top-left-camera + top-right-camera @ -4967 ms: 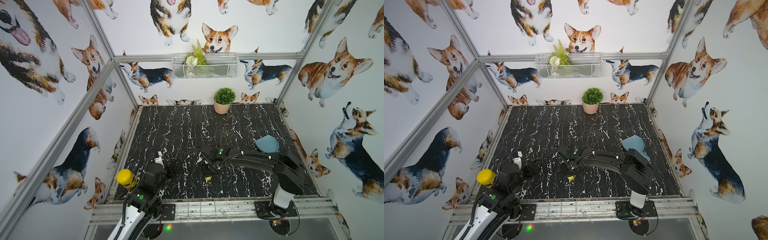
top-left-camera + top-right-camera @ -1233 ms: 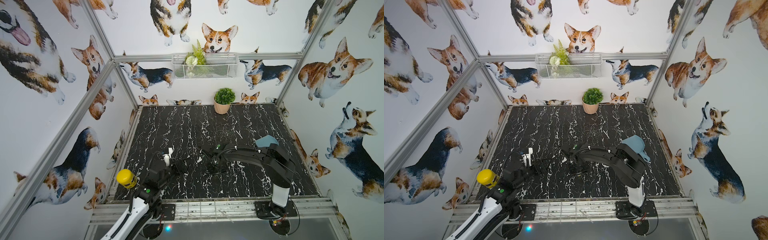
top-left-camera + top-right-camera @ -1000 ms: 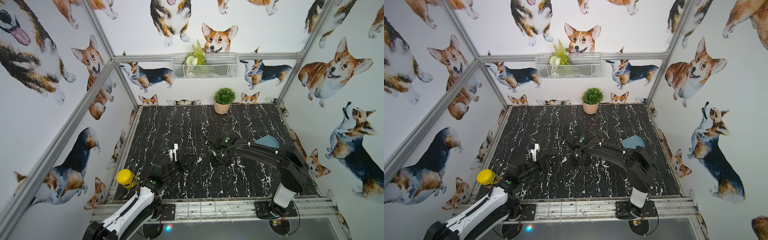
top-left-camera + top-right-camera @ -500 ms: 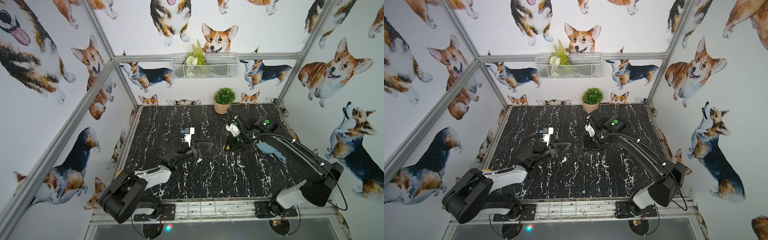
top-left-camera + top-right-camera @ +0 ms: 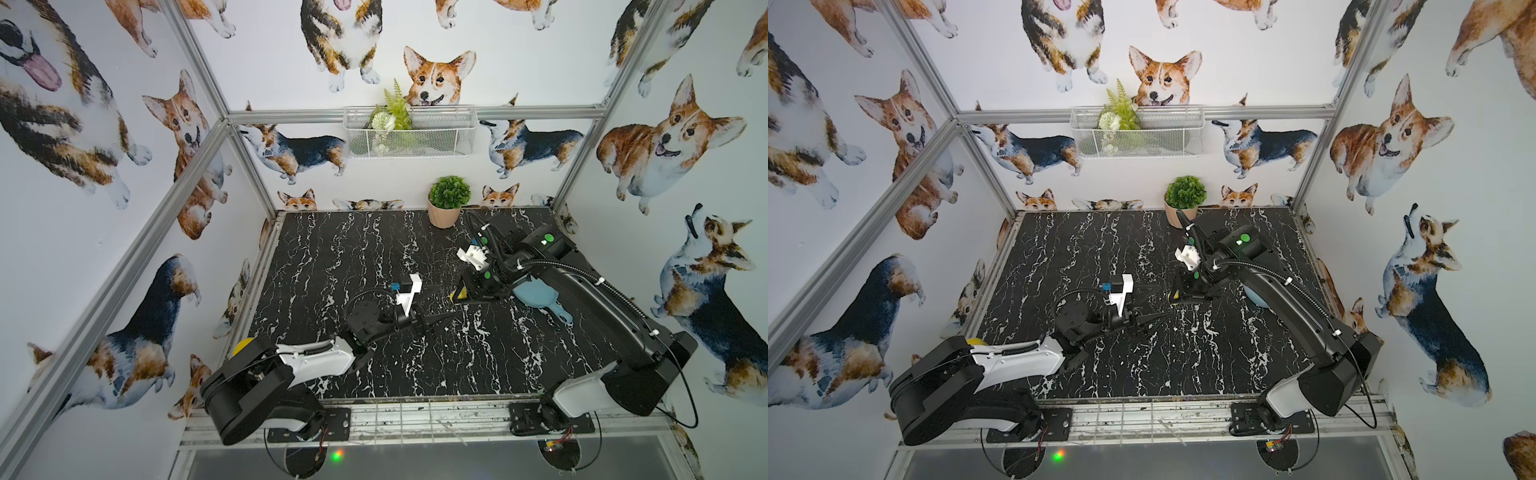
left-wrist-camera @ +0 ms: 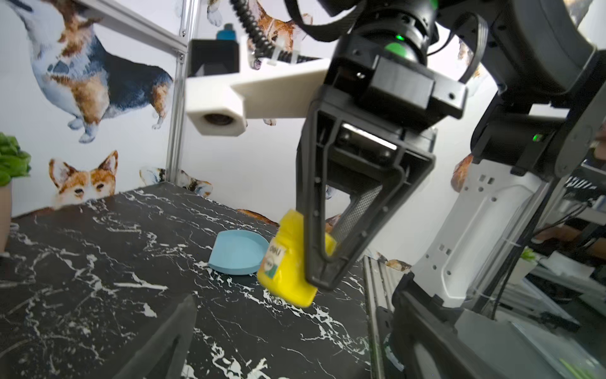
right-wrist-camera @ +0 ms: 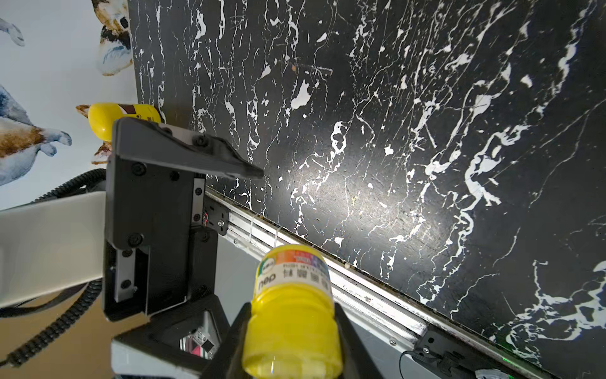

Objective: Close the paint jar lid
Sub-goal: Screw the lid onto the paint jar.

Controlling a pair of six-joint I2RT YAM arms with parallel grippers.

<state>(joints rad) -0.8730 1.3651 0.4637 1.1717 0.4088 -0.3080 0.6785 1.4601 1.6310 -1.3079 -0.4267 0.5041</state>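
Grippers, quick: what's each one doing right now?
Left gripper: open, holding nothing.
Right gripper: closed on the paint jar.

A small, stubby yellow plastic paint jar with a white and multicoloured label band around it hangs tilted over the black marbled counter. It is pinched between the black fingers of the right gripper. In the right wrist view the paint jar points its labelled end away. Both top views show only a yellow sliver. Whether its lid is on cannot be told.
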